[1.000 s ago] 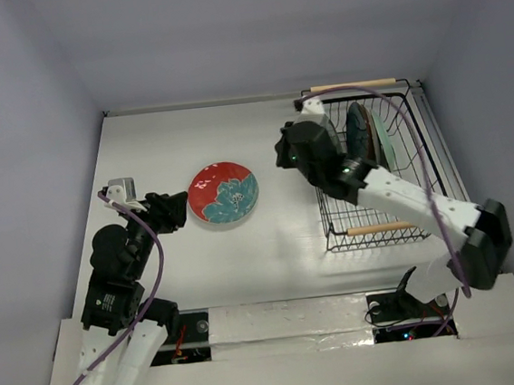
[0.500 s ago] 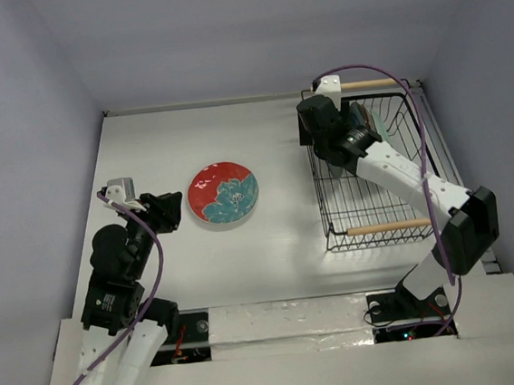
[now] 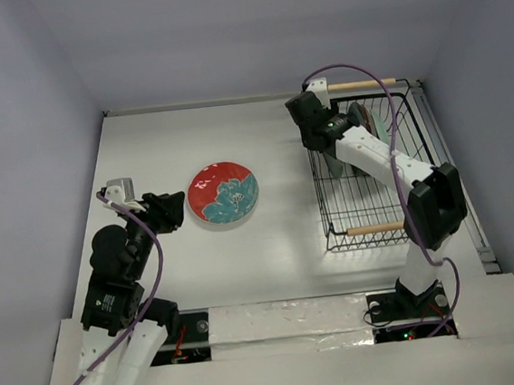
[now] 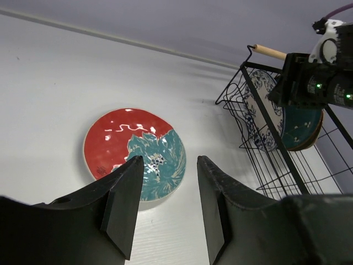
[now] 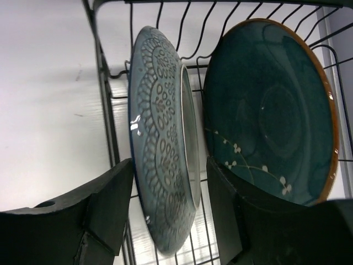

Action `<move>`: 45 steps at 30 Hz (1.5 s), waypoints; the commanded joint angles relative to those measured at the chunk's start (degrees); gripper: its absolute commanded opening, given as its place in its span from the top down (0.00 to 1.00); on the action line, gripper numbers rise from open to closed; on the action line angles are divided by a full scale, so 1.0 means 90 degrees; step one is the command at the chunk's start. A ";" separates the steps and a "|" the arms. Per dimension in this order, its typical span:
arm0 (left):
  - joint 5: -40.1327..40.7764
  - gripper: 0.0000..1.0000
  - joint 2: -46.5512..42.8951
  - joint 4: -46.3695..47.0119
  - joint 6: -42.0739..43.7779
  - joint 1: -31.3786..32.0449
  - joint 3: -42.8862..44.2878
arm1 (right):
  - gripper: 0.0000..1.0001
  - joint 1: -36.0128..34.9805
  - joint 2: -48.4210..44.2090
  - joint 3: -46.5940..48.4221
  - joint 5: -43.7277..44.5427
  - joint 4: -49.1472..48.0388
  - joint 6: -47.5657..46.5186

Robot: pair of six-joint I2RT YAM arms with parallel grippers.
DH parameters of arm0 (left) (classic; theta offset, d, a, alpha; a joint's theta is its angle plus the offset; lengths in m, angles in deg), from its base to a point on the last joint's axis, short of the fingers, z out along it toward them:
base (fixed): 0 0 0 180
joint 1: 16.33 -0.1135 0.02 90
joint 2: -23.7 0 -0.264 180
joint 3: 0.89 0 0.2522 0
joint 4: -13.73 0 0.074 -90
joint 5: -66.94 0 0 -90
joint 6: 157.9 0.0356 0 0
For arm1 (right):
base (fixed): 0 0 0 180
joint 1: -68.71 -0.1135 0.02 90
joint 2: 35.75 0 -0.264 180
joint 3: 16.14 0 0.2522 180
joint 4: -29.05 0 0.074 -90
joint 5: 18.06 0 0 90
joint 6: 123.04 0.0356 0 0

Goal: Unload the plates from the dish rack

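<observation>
Right end effector (image 5: pixel 171 165) is lined up on the blue-patterned plate (image 5: pixel 160 138), which stands on edge at the far end of the rack (image 3: pixel 381 228). A teal plate (image 5: pixel 270 110) stands just behind it. The fingers are spread wide either side of the rim and hold nothing, so I'd say this is the pre-grasp step. Next it needs to close on the rim and lift straight up clear of the wires.

Left end effector (image 4: pixel 168 165) is open and empty, near the red plate (image 3: pixel 223 194) lying flat on the bench (image 3: pixel 280 245).

Compared with a second ago, the right arm has shifted only slightly by the rack's far-left corner. The left arm and red plate haven't budged.
</observation>
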 commanded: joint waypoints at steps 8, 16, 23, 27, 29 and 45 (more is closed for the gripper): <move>-0.0029 0.59 -0.0061 0.0228 0.0013 0.0038 0.0005 | 0.60 0.0153 0.0042 0.0484 0.0726 0.0206 -0.0224; 0.0000 0.59 -0.0120 0.0218 0.0003 0.0038 0.0005 | 0.99 0.0153 -0.0231 0.0806 0.1010 0.0363 -0.0498; -0.0029 0.59 -0.0129 0.0218 0.0003 0.0038 0.0005 | 1.00 0.0153 -0.0553 0.1255 0.1273 0.0519 -0.0801; -0.0029 0.59 -0.0129 0.0218 0.0013 0.0038 0.0005 | 1.00 0.0153 -0.0797 0.1539 0.1410 0.0626 -0.0899; -0.0029 0.59 -0.0129 0.0228 0.0013 0.0038 0.0005 | 1.00 0.0153 -0.0954 0.1607 0.1449 0.0685 -0.0870; 0.0010 0.55 -0.0061 0.0218 -0.0006 0.0038 0.0005 | 1.00 -0.0569 -0.3192 0.0007 -0.2461 -0.1957 0.0924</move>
